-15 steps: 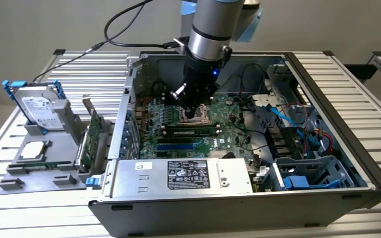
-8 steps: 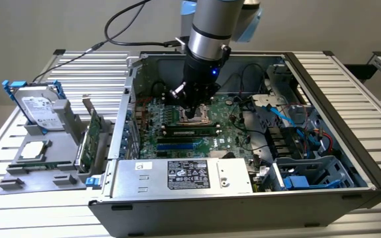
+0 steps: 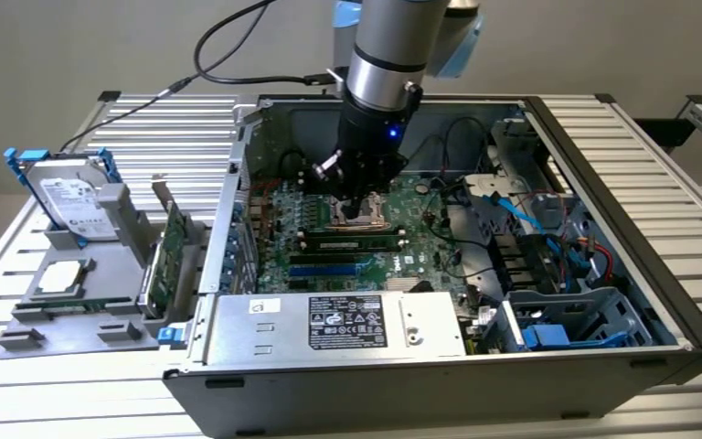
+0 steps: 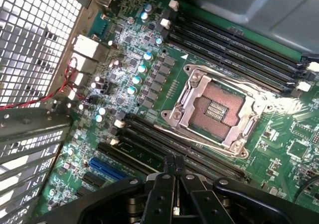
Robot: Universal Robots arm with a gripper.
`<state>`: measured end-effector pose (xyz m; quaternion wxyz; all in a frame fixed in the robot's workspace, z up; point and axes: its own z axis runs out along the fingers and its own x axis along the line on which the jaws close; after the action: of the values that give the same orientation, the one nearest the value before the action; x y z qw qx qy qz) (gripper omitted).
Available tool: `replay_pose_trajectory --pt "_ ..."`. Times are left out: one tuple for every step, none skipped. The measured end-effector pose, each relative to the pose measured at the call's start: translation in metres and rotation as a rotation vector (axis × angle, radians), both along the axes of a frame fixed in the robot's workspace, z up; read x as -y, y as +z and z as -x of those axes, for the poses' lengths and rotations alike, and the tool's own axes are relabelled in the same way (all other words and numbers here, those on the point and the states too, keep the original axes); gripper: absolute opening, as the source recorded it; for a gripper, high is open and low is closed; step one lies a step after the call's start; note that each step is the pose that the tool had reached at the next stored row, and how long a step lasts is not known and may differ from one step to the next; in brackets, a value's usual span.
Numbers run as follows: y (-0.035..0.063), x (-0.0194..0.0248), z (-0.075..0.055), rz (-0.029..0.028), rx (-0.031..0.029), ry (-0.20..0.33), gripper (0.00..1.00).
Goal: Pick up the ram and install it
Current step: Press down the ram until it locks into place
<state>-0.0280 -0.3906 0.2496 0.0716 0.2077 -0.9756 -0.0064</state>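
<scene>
We are looking at the arm (image 3: 382, 64) reaching down into the open case (image 3: 449, 366), which is lying on the slatted surface (image 3: 107, 402). The claw (image 4: 174, 165) is hanging just above the motherboard (image 4: 144, 79), and its fingers (image 4: 168, 163) are pressing together with nothing pinched between them. We take the CPU socket (image 4: 218, 112) as our landmark. In the wrist view the claw tips are hovering over the dark slots (image 4: 169, 144) that are running alongside the socket, on the side towards the blue slot (image 4: 107, 170); a second bank of slots (image 4: 234, 59) is lying on the socket's far side. In the exterior view we are seeing the ram (image 3: 354, 241) as a thin green stick with black chips, sitting in a slot just beside the socket (image 3: 357, 216), on the side towards the power supply (image 3: 339, 325), with the claw (image 3: 354, 197) poised just above the socket and close to the stick without gripping it. Well away from the socket, outside the case on the exterior view's left, a hard drive (image 3: 73, 206) is standing upright in a grey holder (image 3: 65, 320), and a green card (image 3: 165, 265) is standing between that holder and the case wall.
</scene>
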Motion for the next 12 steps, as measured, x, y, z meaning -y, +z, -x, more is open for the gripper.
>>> replay_pose_trajectory --pt "0.0000 0.0000 0.0000 0.0015 0.0013 -0.008 0.11" --pt "0.0000 0.0000 0.0000 0.0031 0.0029 -0.017 0.11" --pt "0.0000 0.0000 0.0000 0.0044 0.0042 -0.026 0.11" --pt "0.0000 0.0000 0.0000 0.0058 0.0056 -0.035 0.11" --pt "0.0000 0.0000 0.0000 0.0070 0.0070 -0.044 0.11" --pt "0.0000 0.0000 0.0000 0.0081 0.0083 -0.053 0.11" --pt "0.0001 0.0000 0.0000 0.0093 0.0097 -0.062 0.11" --pt "0.0000 0.0000 0.0000 0.0103 0.0112 -0.071 0.11" --pt "0.0000 0.0000 0.0000 0.0112 0.0125 -0.080 0.11" --pt "0.0000 0.0000 0.0000 0.0121 0.0138 -0.090 0.11" --pt "0.0000 0.0000 0.0000 0.0130 0.0152 -0.100 0.11" --pt "0.0000 0.0000 0.0000 0.0137 0.0165 -0.110 0.11"
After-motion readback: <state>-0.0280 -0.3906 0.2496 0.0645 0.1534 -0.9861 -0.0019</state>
